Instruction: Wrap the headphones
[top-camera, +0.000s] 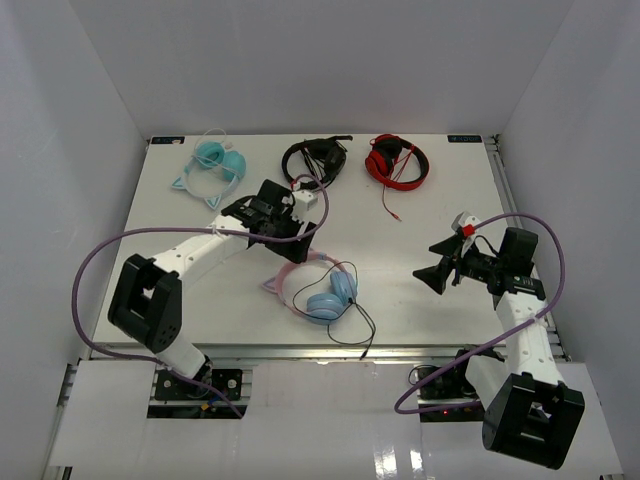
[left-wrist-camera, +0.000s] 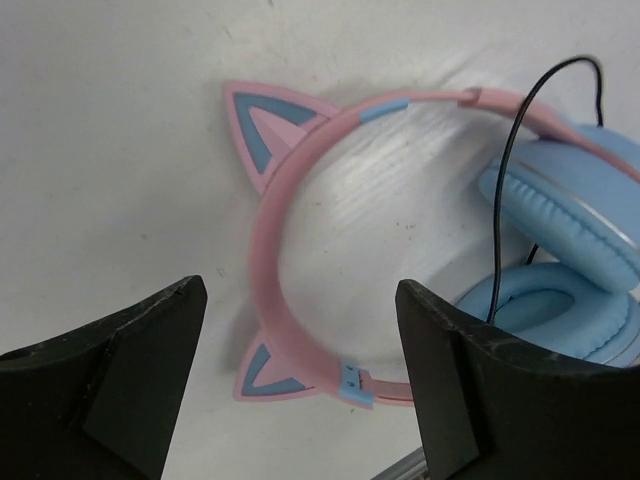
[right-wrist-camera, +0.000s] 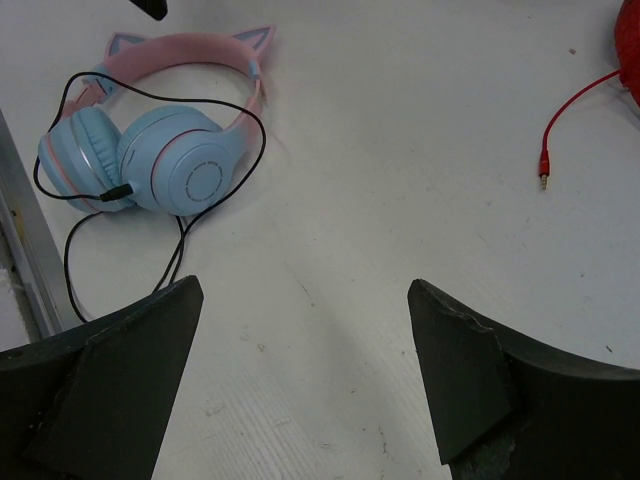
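Hovering seemingly close over the headphones (left-wrist-camera: 265, 250), the left gripper (left-wrist-camera: 300, 300) stands apart; the right gripper (right-wrist-camera: 305, 290) too.

Left hand (left-wrist-camera: 298, 290) hangs out front, jaws spread wide; right hand (right-wrist-camera: 305, 290) hovers off right, jaws equally spread.

White table (top-camera: 450, 190); headphones (top-camera: 330, 295), seemingly three other pairs (top-camera: 396, 160).

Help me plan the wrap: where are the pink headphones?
Top view: the headphones lie at centre near the front edge of the table, under the left tool.
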